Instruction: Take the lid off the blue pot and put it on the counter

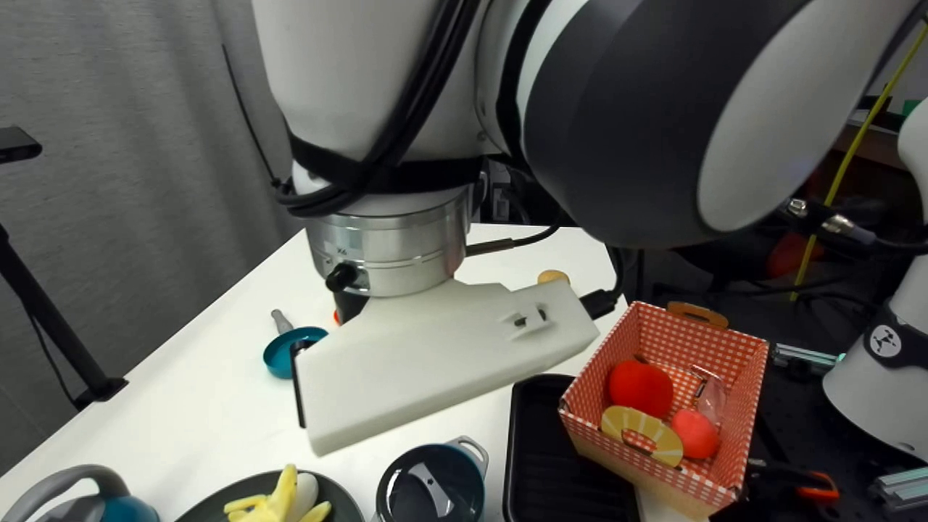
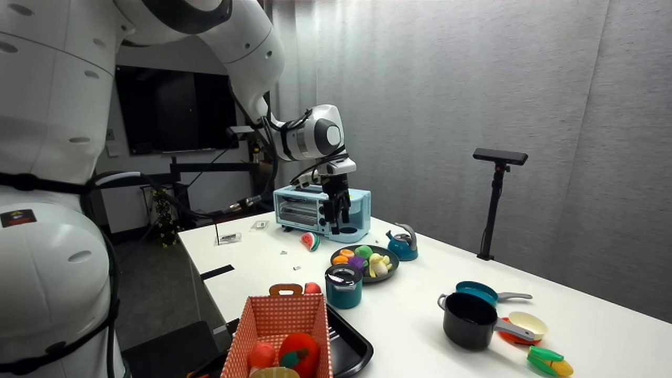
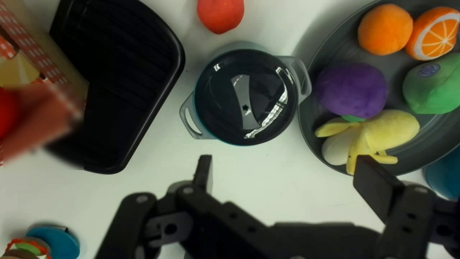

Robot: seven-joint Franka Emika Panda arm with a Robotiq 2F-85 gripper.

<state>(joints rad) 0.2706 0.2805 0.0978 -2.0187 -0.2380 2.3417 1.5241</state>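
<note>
Evidently the white worktop (image 2: pixel 409 320) is carrying the whole set-up, and the robot arm (image 2: pixel 252 58) is reaching over it so that the wrist view is taking in the scene from above. At the far end, in an exterior view, a pale blue toaster oven (image 2: pixel 299 210) is standing; nearer, the checkered basket (image 2: pixel 278 310) is gathering red play food (image 2: pixel 303 340) by the worktop's edge, with the black tray (image 3: pixel 118 72) lying right next to it — touching or not, the views are not settling. The grey pan (image 3: pixel 337 50) is corralling plush food (image 3: pixel 352 90) inside its rim, presumably keeping loose pieces away from the work. Above the worktop the pincer (image 3: pixel 285 169) is hanging with its jaws spread wide and nothing between them, probably because it is needing room to straddle something. Between tray and pan, the blue pot (image 2: pixel 344 296) is standing upright, and the dark, glossy lid (image 3: pixel 266 91) is sitting on top of it, so the task is, I judge, waiting at its first step. On the lid a narrow grey handle (image 3: pixel 247 108) is running roughly crosswise to the line on which the jaws would be closing — likely favouring a pinch there. Near the pot a small red fruit (image 3: pixel 220 14) is resting.
</note>
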